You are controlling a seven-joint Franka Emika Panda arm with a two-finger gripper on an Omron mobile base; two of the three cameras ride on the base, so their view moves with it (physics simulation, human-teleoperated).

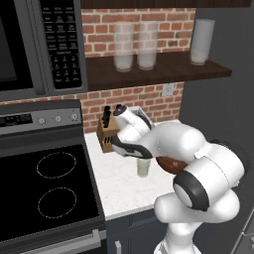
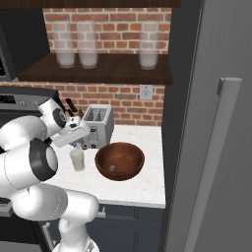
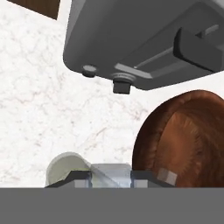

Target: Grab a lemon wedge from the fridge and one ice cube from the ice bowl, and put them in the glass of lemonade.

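Glass of lemonade (image 2: pixel 77 159): stood on the white counter (image 2: pixel 142 187), just left of the ice bowl (image 2: pixel 119 161) and in front of the toaster (image 2: pixel 98 126). Gripper (image 3: pixel 111 178): held directly above the glass, fingers clamped on a clear ice cube (image 3: pixel 111 174). One small cube (image 2: pixel 112 168) is seen inside the bowl; the fridge (image 2: pixel 216 147) stands at right, door handle (image 2: pixel 211 162) nearest.

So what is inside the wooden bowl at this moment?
In the ice bowl one small pale ice cube lies on the bottom, seen from the right base view. In the left base view the arm covers most of the bowl, so nothing more can be told there.
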